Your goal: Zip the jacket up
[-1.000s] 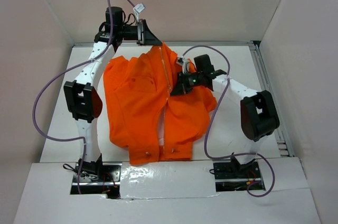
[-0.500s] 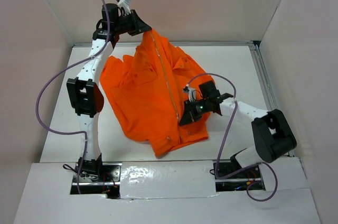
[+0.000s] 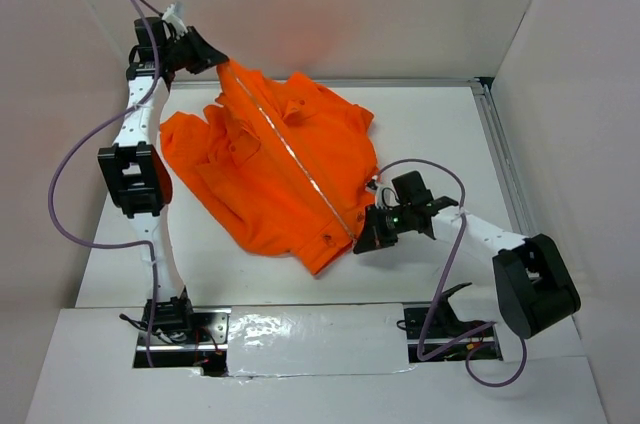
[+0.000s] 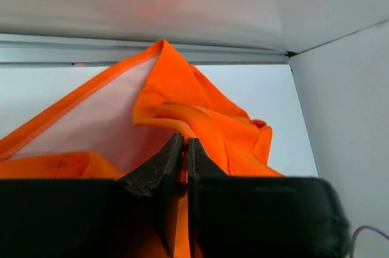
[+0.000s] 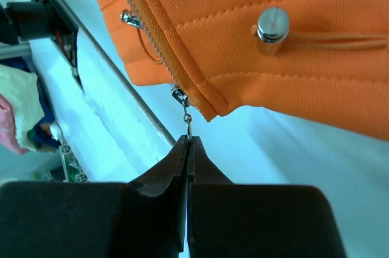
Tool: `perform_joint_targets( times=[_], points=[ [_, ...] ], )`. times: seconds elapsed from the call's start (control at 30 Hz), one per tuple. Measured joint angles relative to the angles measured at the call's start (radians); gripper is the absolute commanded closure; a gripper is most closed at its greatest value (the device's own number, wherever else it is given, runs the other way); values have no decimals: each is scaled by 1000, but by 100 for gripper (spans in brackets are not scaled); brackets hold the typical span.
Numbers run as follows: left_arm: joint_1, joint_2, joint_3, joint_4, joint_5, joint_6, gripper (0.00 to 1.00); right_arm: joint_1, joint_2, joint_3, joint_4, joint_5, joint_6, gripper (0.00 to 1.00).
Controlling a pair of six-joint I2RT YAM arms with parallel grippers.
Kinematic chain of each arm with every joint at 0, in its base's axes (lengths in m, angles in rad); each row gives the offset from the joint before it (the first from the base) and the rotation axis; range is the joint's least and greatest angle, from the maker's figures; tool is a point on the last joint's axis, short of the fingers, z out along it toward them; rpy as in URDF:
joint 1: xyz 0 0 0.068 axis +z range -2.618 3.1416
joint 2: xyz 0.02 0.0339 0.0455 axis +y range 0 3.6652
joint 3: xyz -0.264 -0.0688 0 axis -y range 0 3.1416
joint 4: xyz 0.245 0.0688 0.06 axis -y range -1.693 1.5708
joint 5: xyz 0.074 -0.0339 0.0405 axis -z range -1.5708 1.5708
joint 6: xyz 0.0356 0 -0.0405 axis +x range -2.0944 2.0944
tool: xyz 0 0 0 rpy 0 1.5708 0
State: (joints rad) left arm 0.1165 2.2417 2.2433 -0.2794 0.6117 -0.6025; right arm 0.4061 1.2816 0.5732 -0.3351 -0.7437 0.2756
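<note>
The bright orange fabric jacket (image 3: 280, 169) lies diagonally on the white table (image 3: 450, 134), bare rightward. Left pincer (image 3: 220, 61) pinches its far edge, perhaps the collar; right pincer (image 3: 360, 241) pinches the hem's small metal zipper pull (image 5: 188, 125).

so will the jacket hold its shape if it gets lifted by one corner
Probably floppy: the jacket drapes in folds between the left gripper and the right gripper. Likely light too, since thin pinches hold it.
</note>
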Motion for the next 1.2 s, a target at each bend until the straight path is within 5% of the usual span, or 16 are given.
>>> perform_joint_targets(
  times=[0.07, 0.1, 0.13, 0.2, 0.33, 0.57, 0.73, 1.0, 1.2],
  points=[
    [6, 5, -12, 7, 17, 18, 64, -9, -1, 12, -11, 8, 5, 99],
    [5, 12, -12, 21, 15, 28, 45, -14, -1, 23, -24, 9, 3, 90],
    [2, 18, -10, 29, 15, 43, 1, -19, -1, 37, -45, 11, 3, 60],
    [-1, 23, -10, 29, 14, 49, 1, -27, -1, 71, -82, 14, 3, 37],
    [0, -22, -93, 33, 11, 50, 1, -53, -13, 161, -121, 15, -5, 19],
    [13, -433, -626, -121, -227, -86, 1, -161, -10, 353, -140, 214, 89, 10],
    [-40, -705, -954, -202, -330, -172, 1, -223, 231, 634, -115, 399, 165, 8],
    [-53, -414, -866, -378, -462, -186, 1, -237, 774, 1182, -162, 584, 123, 8],
    [-110, -297, -733, -369, -433, -133, 1, -236, 1049, 1495, -232, 561, 93, 12]
  ],
)
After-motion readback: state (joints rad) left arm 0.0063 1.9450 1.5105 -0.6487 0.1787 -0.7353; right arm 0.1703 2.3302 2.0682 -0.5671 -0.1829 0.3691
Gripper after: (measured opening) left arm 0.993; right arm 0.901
